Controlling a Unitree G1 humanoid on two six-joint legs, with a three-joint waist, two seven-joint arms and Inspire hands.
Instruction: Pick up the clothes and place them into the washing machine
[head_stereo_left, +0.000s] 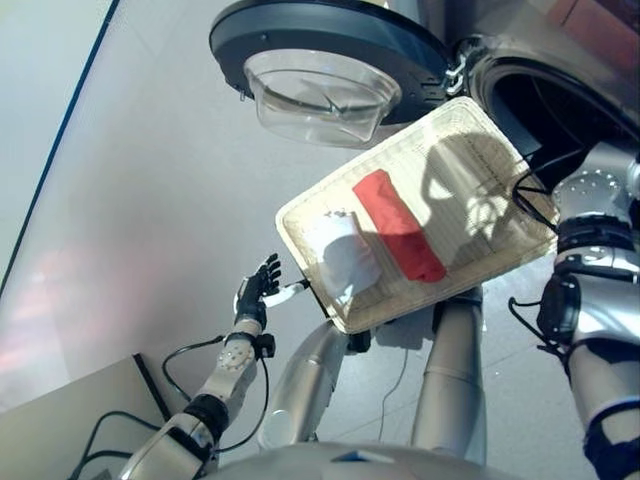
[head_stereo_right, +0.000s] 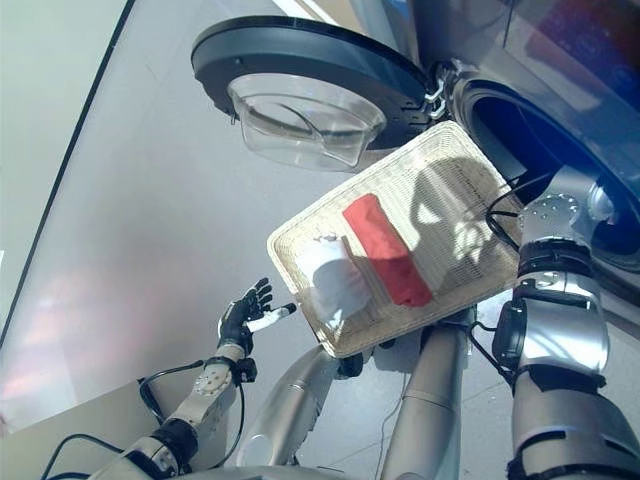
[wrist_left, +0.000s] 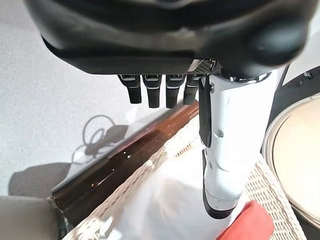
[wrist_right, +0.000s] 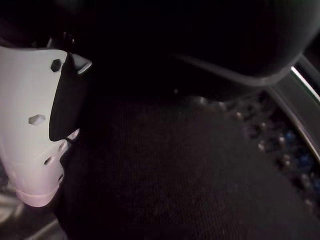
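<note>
Lying in the wicker basket (head_stereo_left: 480, 150) are two garments: a rolled red cloth (head_stereo_left: 400, 226) near the middle and a white cloth (head_stereo_left: 343, 258) beside it, toward the corner nearest the left hand. Neither is lifted yet. The basket sits on a low dark stand, tilted across the view, just in front of the washing machine (head_stereo_left: 560, 90), whose round door (head_stereo_left: 330, 60) hangs wide open with its clear bowl facing out.

The left hand (head_stereo_left: 258, 290) hovers at the basket's near corner with its fingers (wrist_left: 150, 92) straight and released, the white-covered thumb (wrist_left: 227, 150) pointing at the rim from just outside, grasping nothing. The right hand (wrist_right: 37, 130) is inside the dark drum (only its white thumb cover shows against blackness in its wrist view), and it is clenched; dark fabric-like texture fills that view, but what it is stays unclear.

Judging by this, at least two pieces remain to be loaded.
</note>
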